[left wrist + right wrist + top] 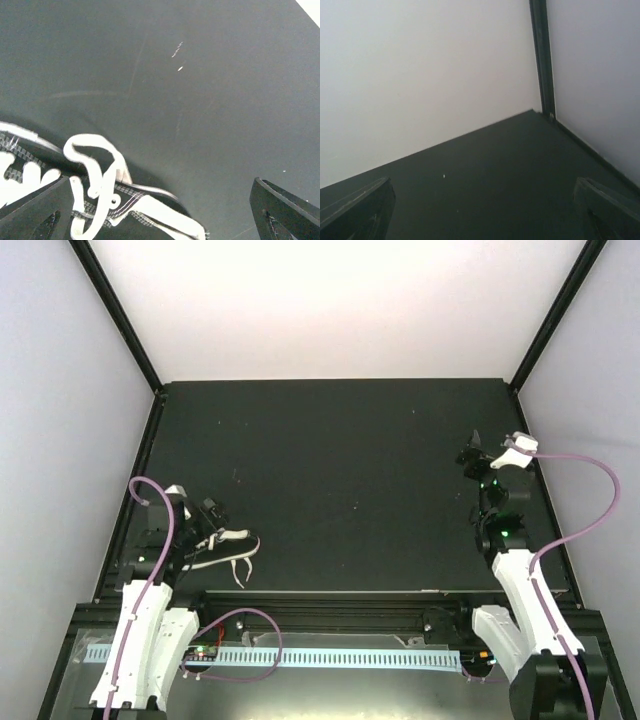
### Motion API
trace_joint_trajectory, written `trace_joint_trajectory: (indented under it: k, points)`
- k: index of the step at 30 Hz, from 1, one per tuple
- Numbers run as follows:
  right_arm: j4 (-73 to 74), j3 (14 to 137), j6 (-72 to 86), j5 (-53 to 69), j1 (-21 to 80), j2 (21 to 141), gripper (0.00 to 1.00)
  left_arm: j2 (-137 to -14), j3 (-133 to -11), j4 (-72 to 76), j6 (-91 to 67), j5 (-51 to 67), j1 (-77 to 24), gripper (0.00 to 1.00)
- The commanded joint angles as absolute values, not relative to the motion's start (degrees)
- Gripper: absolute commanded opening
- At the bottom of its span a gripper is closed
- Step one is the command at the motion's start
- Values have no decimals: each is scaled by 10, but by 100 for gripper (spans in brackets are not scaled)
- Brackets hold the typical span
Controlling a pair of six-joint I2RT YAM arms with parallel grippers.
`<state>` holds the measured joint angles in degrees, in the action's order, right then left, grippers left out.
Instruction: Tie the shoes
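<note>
Because the left gripper [161, 182] holds its jaws wide apart with the shoe [225, 540] low between them and close against one finger, closing here may pinch canvas or a single strand instead of the lace loop [120, 165]. A pull could then drag the light shoe across the table [350, 470]. The right gripper [482, 182], its jaws also apart and holding nothing, points at the far corner, well apart from the shoe and unable to steady it.
</note>
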<state>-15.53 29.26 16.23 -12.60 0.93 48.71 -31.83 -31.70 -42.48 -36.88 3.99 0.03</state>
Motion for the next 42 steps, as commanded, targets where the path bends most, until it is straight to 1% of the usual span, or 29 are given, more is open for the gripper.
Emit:
trace_joint_trajectory:
  k: [1,6,11,21,23,26,28,30,33,38,40,42]
  points:
    - [-13,311,255,-155,8,443,100,-316,-301,-487,-481,9,3,99]
    - [-2,305,244,-116,8,401,100,-321,-287,-521,-528,-15,3,99]
    - [25,313,239,-67,8,416,100,-337,-287,-519,-565,-27,3,99]
    - [41,310,229,-41,8,427,100,-485,-293,-494,-578,-7,8,98]
    - [35,307,226,-39,8,427,100,-504,-294,-484,-579,-10,9,94]
    - [27,307,224,-42,8,435,100,-530,-295,-480,-582,-11,12,83]
    - [24,308,225,-44,8,441,100,-546,-294,-477,-583,-7,12,80]
    - [23,309,225,-44,8,445,100,-561,-290,-466,-580,-2,14,75]
    - [21,305,225,-43,7,445,100,-585,-288,-448,-559,15,17,64]
    - [15,300,226,-38,7,447,100,-626,-293,-406,-506,28,17,50]
    - [16,299,226,-37,8,446,100,-638,-297,-391,-489,28,18,42]
    - [15,297,226,-36,7,445,100,-643,-301,-382,-477,34,18,29]
